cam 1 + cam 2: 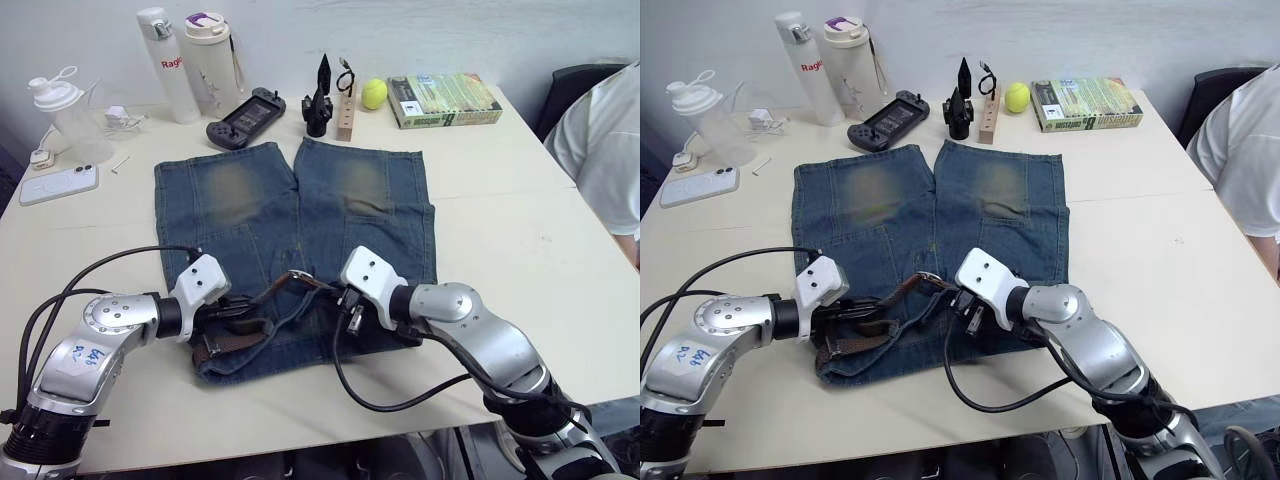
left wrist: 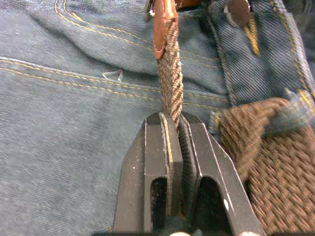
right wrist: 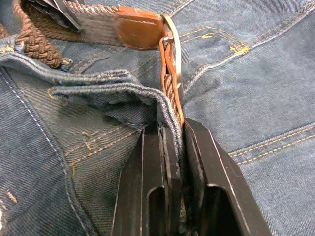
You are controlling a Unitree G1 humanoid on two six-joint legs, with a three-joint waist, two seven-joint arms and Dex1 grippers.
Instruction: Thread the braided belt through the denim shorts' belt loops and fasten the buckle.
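Braided belt limp and light over denim shorts waistband at near table edge, pinched edge-on by left gripper, right gripper clamped on strap below buckle; best gripped at stiffer leather ends

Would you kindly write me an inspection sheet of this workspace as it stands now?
Surface: pale table.
Job's things: denim shorts lie flat, waistband toward the robot; braided belt lifted above it, buckle between the grippers.
Clutter: two bottles, shaker, phone, game controller, tennis ball, book, along the far edge.
Grippers: left gripper shut on the belt's weave; right gripper shut on the belt by the buckle.
Cables: black arm cables.
Surroundings: a person seated on the robot's right.
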